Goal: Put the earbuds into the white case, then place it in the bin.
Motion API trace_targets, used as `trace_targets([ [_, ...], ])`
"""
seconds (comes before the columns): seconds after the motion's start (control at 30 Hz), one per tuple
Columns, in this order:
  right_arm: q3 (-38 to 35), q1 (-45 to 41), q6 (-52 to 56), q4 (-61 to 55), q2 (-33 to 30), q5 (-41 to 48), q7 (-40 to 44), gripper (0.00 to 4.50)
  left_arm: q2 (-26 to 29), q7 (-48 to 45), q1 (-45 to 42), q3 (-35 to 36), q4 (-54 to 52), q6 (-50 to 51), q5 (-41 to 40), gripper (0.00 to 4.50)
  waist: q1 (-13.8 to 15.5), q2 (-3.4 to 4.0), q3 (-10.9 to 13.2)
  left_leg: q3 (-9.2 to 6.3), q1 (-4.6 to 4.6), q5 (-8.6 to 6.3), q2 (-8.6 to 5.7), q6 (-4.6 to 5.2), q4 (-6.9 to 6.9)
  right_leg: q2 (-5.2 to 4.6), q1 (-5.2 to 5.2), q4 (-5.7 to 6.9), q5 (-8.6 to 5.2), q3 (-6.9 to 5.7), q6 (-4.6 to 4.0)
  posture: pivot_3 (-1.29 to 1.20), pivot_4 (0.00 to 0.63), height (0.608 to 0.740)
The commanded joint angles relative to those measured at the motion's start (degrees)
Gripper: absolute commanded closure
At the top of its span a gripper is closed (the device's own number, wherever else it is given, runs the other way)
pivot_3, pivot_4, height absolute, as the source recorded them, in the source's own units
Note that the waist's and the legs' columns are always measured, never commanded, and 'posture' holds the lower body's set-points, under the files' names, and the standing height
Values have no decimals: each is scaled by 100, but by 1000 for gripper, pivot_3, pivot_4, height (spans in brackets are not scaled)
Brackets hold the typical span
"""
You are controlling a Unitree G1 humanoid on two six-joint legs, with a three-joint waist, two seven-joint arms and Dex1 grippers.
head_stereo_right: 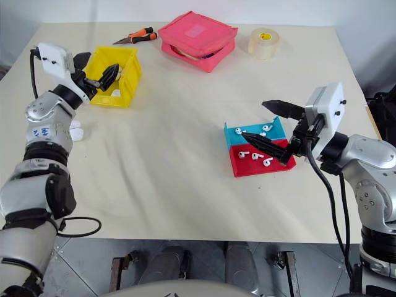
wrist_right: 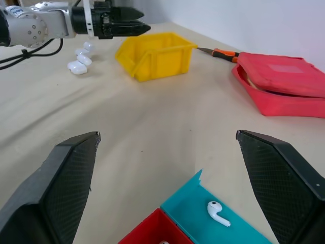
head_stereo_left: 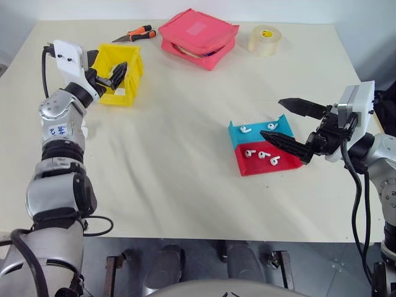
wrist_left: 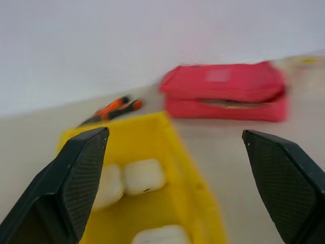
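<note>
Head stereo pair: high, looking forward and down over whole tabletop (head_stereo_left: 185, 185); near-identical framing, slight sideways offset. Left wrist view: very close, low over yellow bin (wrist_left: 188, 188), facing pink zip pouch (wrist_left: 223, 91) and orange-handled pliers (wrist_left: 114, 109) beyond. Right wrist view: low near blue and red tray (wrist_right: 213, 223), facing across tabletop toward bin, left end effector (wrist_right: 134, 25), pouch. Shared by all views: bin, pouch, pliers.

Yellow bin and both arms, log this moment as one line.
left fingers: open over yellow bin | white cases: in bin | right fingers: open above earbud tray
</note>
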Motion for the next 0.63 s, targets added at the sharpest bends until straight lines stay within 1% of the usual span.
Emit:
trace_targets([
  [0.03, -37, 90, -331, 85, -212, -137, 419, 0, 153, -688, 671, 114, -1637, 1041, -739, 18, 4, 0, 0, -3, 0, 1, 3, 5, 2, -9, 2, 0, 0, -1, 0, 0, 150, 740],
  [0.1, 70, 346, -544, 169, -383, -346, 806, 0, 307, -1225, 1226, 142, -2343, 1411, -1081, 18, 8, 0, 0, -3, 0, 2, 1, 12, 2, -16, 5, -1, 1, -1, 2, 0, 150, 740],
  [0.2, 127, 667, -708, 303, -565, -482, 1189, 0, 603, -1738, 1915, 190, -3015, 1878, -1389, 18, 10, 0, 0, -5, 1, 0, 1, 14, 2, -15, 7, -2, 1, -5, 2, 0, 150, 740],
  [0.3, 38, 936, -839, 382, -733, -530, 1562, 0, 911, -2103, 2421, 256, -3400, 2124, -1561, 18, 30, 0, 0, -5, 4, 1, 0, 16, 4, -20, 12, -1, 2, -5, 3, 0, 150, 740],
  [0.47, -176, 1046, -898, 576, -903, -532, 1783, 0, 1331, -2415, 2806, 377, -3565, 2416, -1680, 18, 30, 0, 0, -7, 15, 0, 1, 17, 2, -19, 22, -3, 2, -6, 3, 0, 150, 740],
  [0.63, -249, 1084, -886, 604, -871, -545, 1753, 0, 1422, -2648, 2940, 493, -3672, 2337, -1769, 18, 44, 0, 0, -7, 15, -3, 0, 23, 0, -22, 23, -7, 2, -6, 3, 0, 150, 740],
])
